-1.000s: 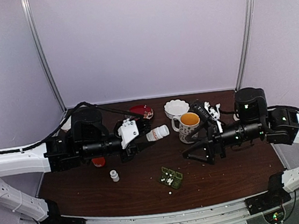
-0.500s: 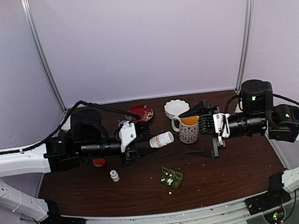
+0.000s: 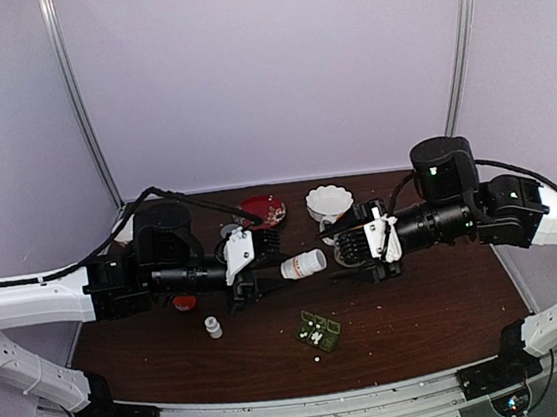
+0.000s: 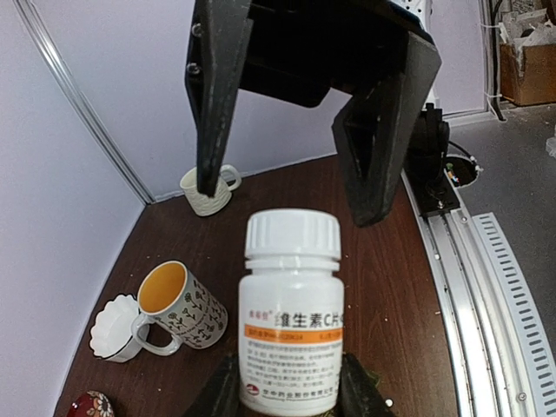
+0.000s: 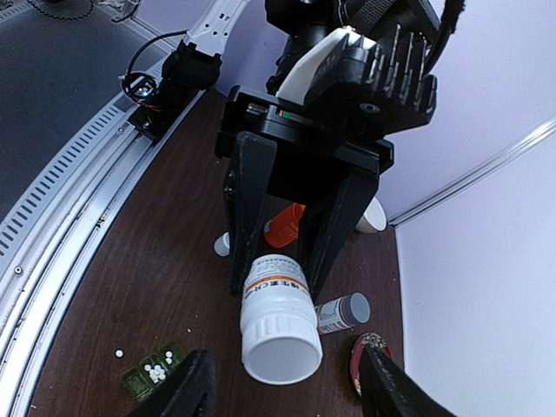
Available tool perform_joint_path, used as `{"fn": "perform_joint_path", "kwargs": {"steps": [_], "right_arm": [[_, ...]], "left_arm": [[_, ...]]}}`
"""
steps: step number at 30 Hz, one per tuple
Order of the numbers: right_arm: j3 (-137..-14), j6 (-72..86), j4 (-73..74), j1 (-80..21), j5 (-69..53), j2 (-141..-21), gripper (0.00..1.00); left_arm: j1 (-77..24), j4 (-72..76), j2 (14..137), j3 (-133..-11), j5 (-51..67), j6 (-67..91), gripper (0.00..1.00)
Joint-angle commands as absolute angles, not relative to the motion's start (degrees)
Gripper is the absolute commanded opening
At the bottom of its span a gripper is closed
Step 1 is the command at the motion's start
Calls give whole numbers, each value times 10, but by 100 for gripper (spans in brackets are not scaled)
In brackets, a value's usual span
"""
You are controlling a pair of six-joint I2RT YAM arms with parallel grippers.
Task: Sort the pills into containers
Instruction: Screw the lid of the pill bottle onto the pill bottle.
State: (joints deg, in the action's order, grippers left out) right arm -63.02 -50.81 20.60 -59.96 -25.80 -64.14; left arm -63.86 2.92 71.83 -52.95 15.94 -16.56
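My left gripper point(image 3: 278, 270) is shut on a white bottle point(image 3: 304, 264) with an orange label stripe and holds it level above the table, cap toward the right arm. In the left wrist view the bottle point(image 4: 291, 317) fills the space between my fingers. My right gripper point(image 3: 344, 252) is open, its fingers point(image 5: 187, 382) wide on either side of the bottle's cap point(image 5: 280, 347), not touching it. The dark-green pill box point(image 3: 318, 330) lies open below, with white pills point(image 5: 155, 373) in one compartment. One loose pill point(image 3: 318, 359) lies on the table near it.
A small white bottle point(image 3: 213, 327), an orange bottle point(image 5: 282, 228) and a grey-capped bottle point(image 5: 343, 313) lie on the brown table. A red plate point(image 3: 264, 209), a white bowl point(image 3: 328, 201), the patterned mug point(image 4: 178, 304) and a white cup point(image 4: 207, 189) stand behind.
My right arm has swung left and up from the table, and its open jaws now face the bottle's cap. My left gripper has shifted the bottle slightly right.
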Motion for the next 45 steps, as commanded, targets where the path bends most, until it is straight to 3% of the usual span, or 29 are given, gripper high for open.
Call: {"fn": "perform_joint_path", "kwargs": {"steps": [1,13,19,23,30,45], "right_arm": [[-654,-513,235,-599,-272,-652,54],[-657,-495,218,-599,-257,-672,35],[-657,-485,213,-599,-264,-676,33],[-658,-479,209,-600,-269,-678,23],[-655,-441,200,-604,-278,-683,16],[-655,74,164,-607,-251,-691,3]], "left_arm": [[-639,47,719,-548,173,-161,0],[-638,46,718,-547,179,-159,0],[-639,45,719,-547,179,-159,0],[-639,45,718,-548,180,-159,0],[-638,45,721,-549,179,-158,0],[-639,50,730,-553,136,-168,0]]}}
